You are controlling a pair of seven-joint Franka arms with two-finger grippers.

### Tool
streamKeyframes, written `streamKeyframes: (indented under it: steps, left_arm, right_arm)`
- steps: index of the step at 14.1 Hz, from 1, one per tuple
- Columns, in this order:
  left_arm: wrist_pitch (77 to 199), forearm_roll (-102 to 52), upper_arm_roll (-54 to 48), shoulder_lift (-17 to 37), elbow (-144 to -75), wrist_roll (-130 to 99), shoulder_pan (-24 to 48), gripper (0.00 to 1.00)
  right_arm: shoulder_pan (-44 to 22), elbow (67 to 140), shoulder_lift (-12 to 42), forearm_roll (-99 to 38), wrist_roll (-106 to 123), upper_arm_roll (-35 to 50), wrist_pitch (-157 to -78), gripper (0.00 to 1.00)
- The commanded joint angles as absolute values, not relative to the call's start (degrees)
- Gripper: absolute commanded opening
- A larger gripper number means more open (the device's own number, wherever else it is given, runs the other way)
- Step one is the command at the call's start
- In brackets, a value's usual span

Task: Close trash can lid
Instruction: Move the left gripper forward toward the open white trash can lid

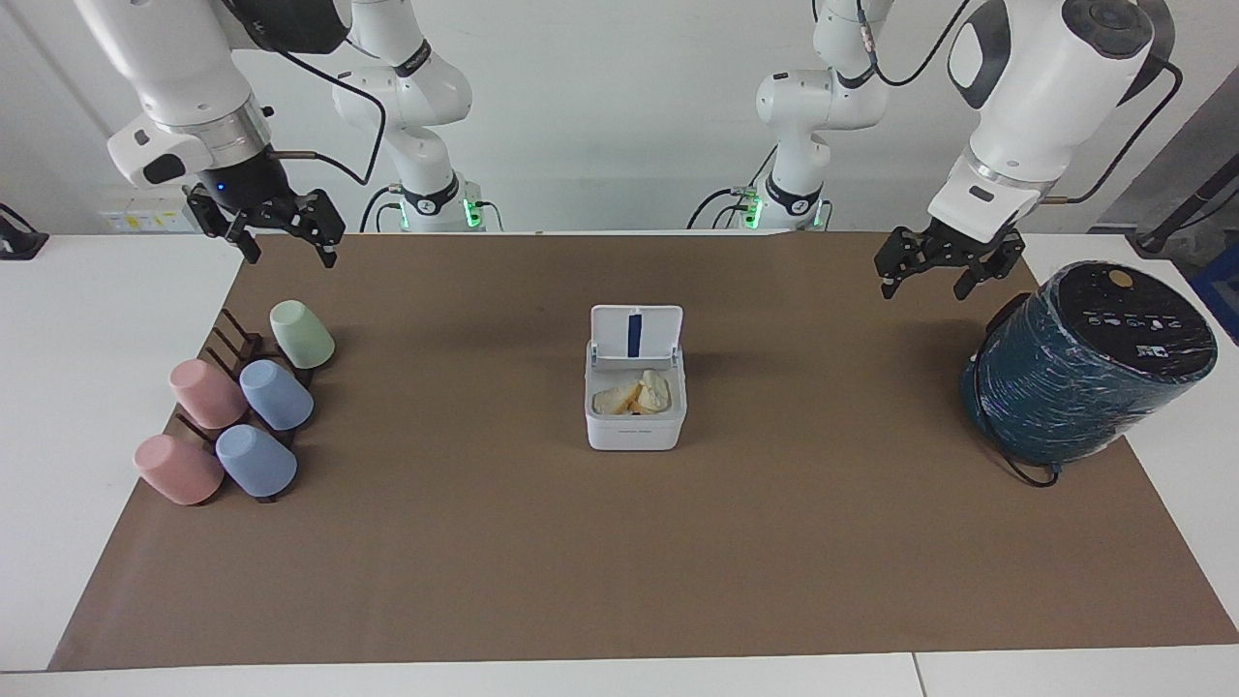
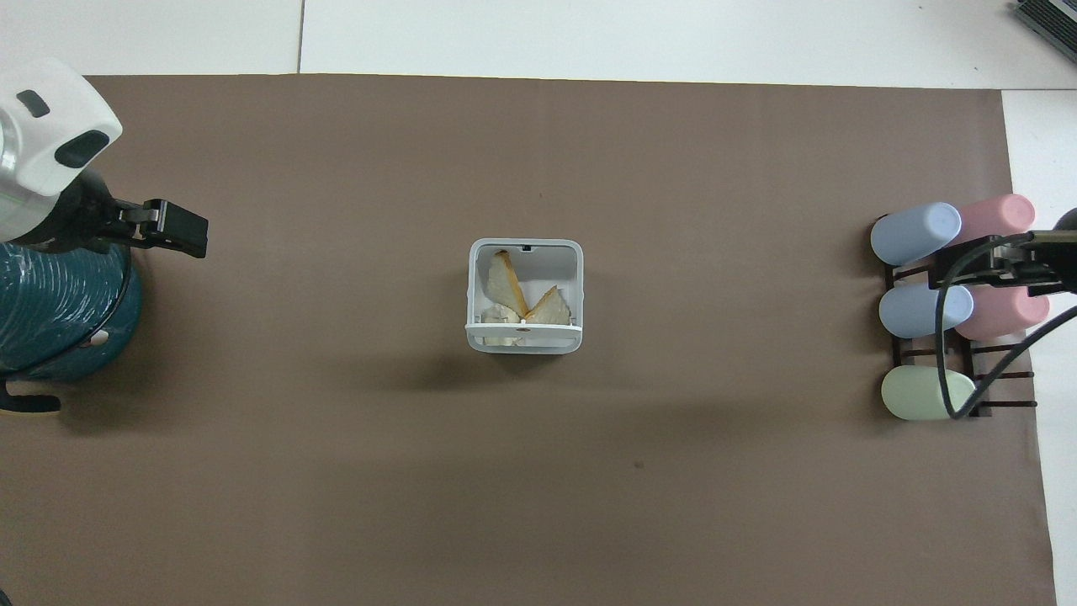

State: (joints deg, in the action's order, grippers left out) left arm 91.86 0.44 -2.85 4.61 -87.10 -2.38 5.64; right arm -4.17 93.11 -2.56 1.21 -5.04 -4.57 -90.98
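Observation:
The white square trash can [image 1: 635,426] stands in the middle of the brown mat and also shows in the overhead view [image 2: 480,295]. Its lid [image 1: 636,332] stands upright on the side nearer to the robots, with the blue-striped underside showing; from overhead the lid [image 2: 523,325] appears edge-on. Pale yellowish scraps [image 1: 639,395] lie inside. My left gripper [image 1: 924,286] is open and empty in the air beside the teal cylinder, well away from the can; it also shows in the overhead view [image 2: 172,229]. My right gripper [image 1: 290,254] is open and empty over the cup rack.
A large dark teal wrapped cylinder [image 1: 1089,363] stands upright at the left arm's end of the mat. A dark rack [image 1: 237,339] with several pastel cups [image 1: 276,395] stands at the right arm's end. The brown mat [image 1: 619,561] covers most of the table.

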Motion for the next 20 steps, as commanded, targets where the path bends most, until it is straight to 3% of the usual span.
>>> streamKeyframes:
  steps: [1,12,16,20]
  left_arm:
    - [92.98,1.49,-2.81,2.64,-89.47,-1.76,5.80,1.00]
    - [92.63,1.41,-3.07,2.46,-89.82,-3.16,6.85,1.00]
    - [94.12,1.23,-3.16,2.37,-90.35,-8.06,12.29,1.00]
    - [106.75,0.70,-3.25,-1.48,-100.08,-20.97,20.19,1.00]
  right_arm:
    - [-4.04,94.22,-3.78,0.79,-3.78,-4.57,-90.53,1.00]
    - [-4.04,94.22,-3.78,0.79,-3.78,-4.57,-90.53,1.00]
    - [-4.04,94.22,-3.78,0.79,-3.78,-4.57,-90.53,1.00]
    - [-4.04,94.22,-3.78,0.79,-3.78,-4.57,-90.53,1.00]
